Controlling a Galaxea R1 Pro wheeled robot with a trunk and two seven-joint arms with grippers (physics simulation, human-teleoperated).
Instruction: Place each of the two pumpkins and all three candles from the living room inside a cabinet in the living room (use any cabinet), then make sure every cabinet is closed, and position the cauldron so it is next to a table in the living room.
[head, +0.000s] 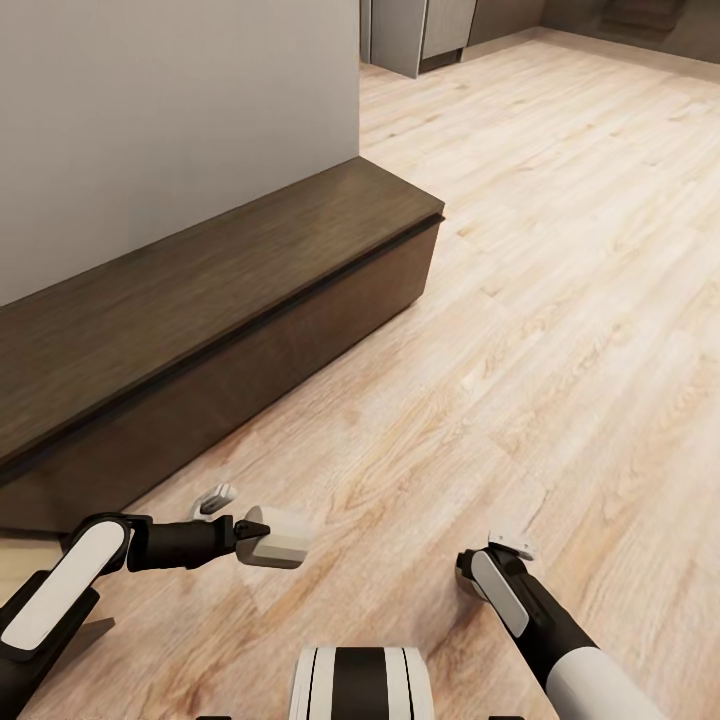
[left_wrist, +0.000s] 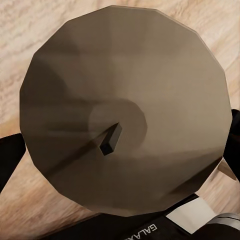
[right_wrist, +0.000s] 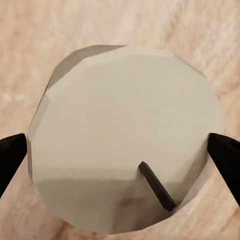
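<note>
Both arms low over the wood floor (head: 560, 300): left gripper (head: 243, 528) reaches sideways w/ forearm level, clenched on a candle (head: 277, 537); right gripper (right_wrist: 120, 155), wrist bent down, grips another candle (right_wrist: 125, 135) btwn its fingertips (right_wrist: 225, 155). Farther back, cabinet (head: 200, 330) sits closed along the wall (head: 150, 120).
</note>
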